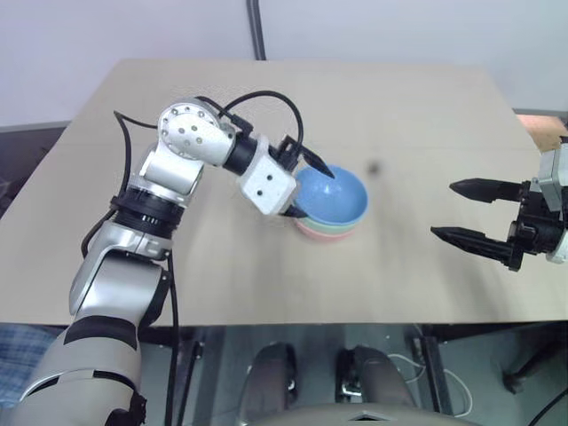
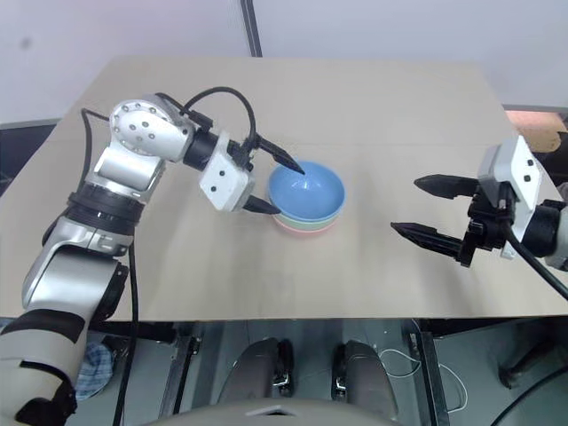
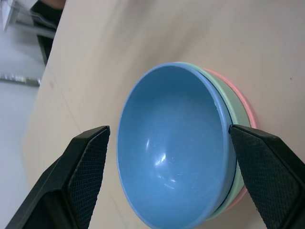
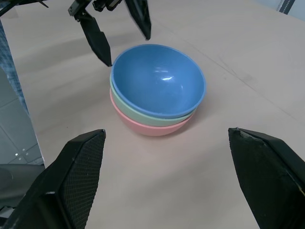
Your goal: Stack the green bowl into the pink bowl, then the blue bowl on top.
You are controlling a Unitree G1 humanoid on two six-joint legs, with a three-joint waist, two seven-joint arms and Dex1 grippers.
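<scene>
Spread wide, the left gripper [image 2: 282, 188] straddled the rim of the small, smooth sky-blue bowl [image 2: 306, 193] near the centre of the frame, one black finger above the rim's far edge and the other low by the stack's near side; in the left wrist view one fingertip [image 3: 90, 148] stood clear of the bowl and the other was right at its rim, gripping nothing. That blue bowl sat nested in the pale mint-green bowl [image 4: 143, 112], itself nested in the salmon-pink bowl [image 4: 147, 128], all resting on the tan tabletop [image 2: 373, 115]. At the right edge of the frame, the right gripper [image 2: 424, 207] hung fully open and empty, well apart from the stack, its fingers pointing toward it.
</scene>
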